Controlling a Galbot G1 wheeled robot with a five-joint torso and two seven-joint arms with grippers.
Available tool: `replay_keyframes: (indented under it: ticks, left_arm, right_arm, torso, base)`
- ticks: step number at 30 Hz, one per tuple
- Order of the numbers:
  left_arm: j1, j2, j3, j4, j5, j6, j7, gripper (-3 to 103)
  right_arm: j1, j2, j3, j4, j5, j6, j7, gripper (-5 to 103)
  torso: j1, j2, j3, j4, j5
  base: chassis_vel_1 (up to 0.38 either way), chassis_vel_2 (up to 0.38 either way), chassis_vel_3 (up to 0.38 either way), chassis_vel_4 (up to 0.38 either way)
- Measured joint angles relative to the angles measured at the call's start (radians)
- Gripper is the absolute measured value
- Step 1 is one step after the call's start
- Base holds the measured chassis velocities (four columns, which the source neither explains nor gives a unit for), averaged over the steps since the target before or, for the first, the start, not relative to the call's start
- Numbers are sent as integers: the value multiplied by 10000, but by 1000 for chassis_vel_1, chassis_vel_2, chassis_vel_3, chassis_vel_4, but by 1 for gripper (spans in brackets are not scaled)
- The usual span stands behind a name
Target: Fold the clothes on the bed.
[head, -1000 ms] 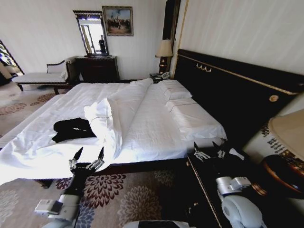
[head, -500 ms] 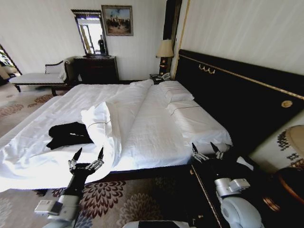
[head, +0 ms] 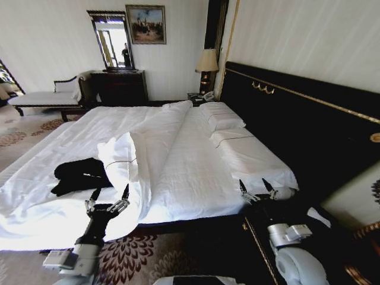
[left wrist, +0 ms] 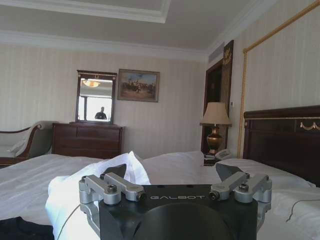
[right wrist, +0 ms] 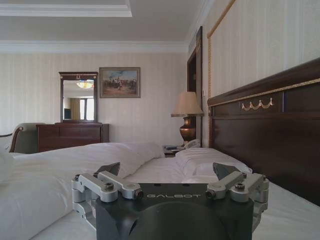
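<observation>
view swung left; black t-shirt [head: 80,176] lies just beyond spread left gripper [head: 108,193]

L claw [left wrist: 172,175] open | white duvet [left wrist: 95,177] ahead (bunched) | lamp [left wrist: 215,122] bkgd

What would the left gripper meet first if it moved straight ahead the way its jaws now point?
Probably the bunched white duvet on the bed, directly ahead of the left gripper. The black T-shirt lies slightly to its left, though depth is uncertain.
</observation>
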Motion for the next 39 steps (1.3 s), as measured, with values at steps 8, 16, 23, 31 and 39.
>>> replay_keyframes:
  ticks: [8,16,23,31,39]
  left_arm:
    - [-60,1,11,136,-1,-45,-4,100]
    - [-77,-1,12,179,-9,-77,-4,100]
    - [-54,-13,-5,166,-19,-108,-4,100]
    - [-14,-39,-5,133,-16,-157,-3,100]
    - [8,-81,-12,125,-10,-215,1,100]
  right_arm:
    - [7,8,-8,-46,-77,3,-57,100]
    - [4,50,-28,-78,-134,41,-80,100]
    - [-12,75,-35,-74,-164,116,-121,100]
    - [-47,83,-37,-55,-163,176,-122,100]
    - [-72,97,-49,-43,-199,207,-155,100]
  torso:
    - [-2,1,0,-1,1]
    - [-3,1,-1,-2,1]
    - [-3,1,-1,-1,1]
    - [-2,0,0,-1,2]
    - [-3,1,-1,-2,-1]
  base:
    - [-39,44,45,-41]
    - [-1,23,-5,-21]
    - [8,134,-23,-135]
    - [94,217,-86,-215]
    - [178,262,-176,-264]
